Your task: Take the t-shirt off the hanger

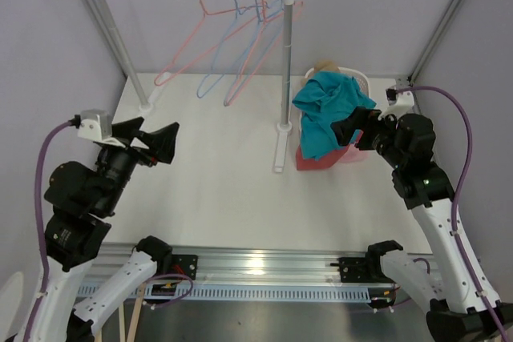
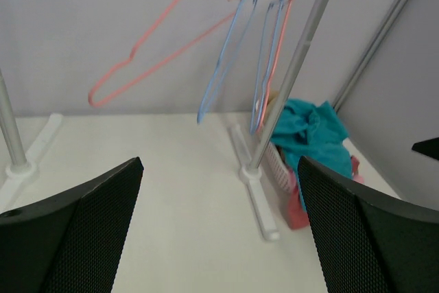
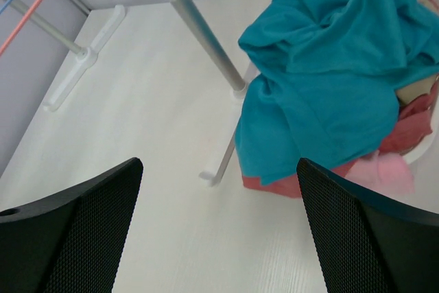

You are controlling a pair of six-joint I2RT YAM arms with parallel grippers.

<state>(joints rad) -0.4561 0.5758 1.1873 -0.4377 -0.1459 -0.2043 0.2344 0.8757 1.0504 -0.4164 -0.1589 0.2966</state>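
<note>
Gaping empty, left pincer [image 1: 147, 135] and right pincer [image 1: 353, 124] hover above table [image 1: 216, 190]; t-shirt [image 1: 325, 110] overhangs basket [image 1: 359, 78] rim.

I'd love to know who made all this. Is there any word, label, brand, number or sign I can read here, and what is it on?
No text can be read in any of the three views.
teal t-shirt: no print or tag shows.
laundry basket: no label shows.
metal rail by the arm bases: no marking that can be made out.
</note>
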